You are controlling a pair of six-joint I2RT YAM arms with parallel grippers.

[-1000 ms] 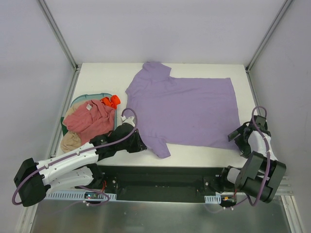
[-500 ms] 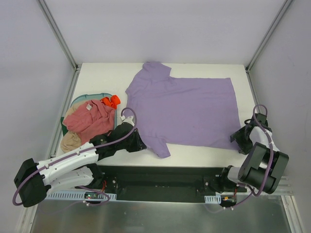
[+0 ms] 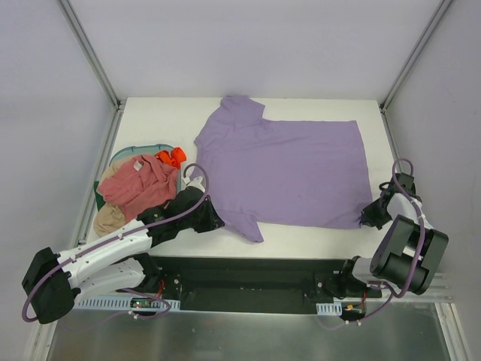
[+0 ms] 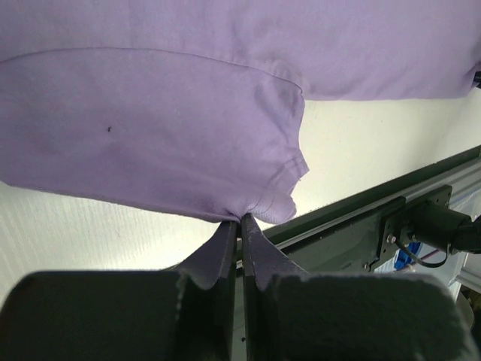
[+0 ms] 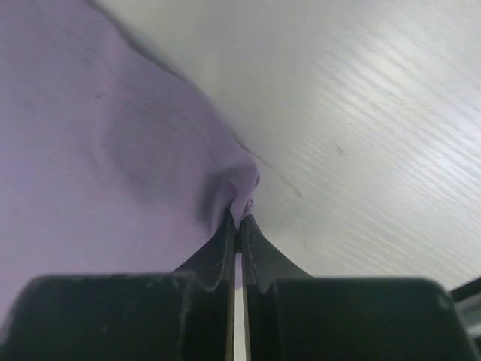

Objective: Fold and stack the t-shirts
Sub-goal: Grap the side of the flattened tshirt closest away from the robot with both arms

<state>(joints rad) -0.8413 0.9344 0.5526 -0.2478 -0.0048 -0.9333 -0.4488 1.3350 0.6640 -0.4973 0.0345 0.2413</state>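
Lavender t-shirt spread flat mid-table, collar toward left edge. Our left gripper pinched tight on near sleeve hem. Our right gripper clamped on hem corner by table's right edge. We judge first fold starting. Next: lift both together, carry near side toward far edge, keep cloth taut. Pink t-shirt, tan t-shirt and orange t-shirt wait on basket at left edge.

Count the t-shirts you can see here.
At least 4: a purple t-shirt spread flat mid-table, a pink-red t-shirt crumpled over the basket at left, a tan t-shirt beneath it, a bright orange t-shirt beside it. Others may be hidden.
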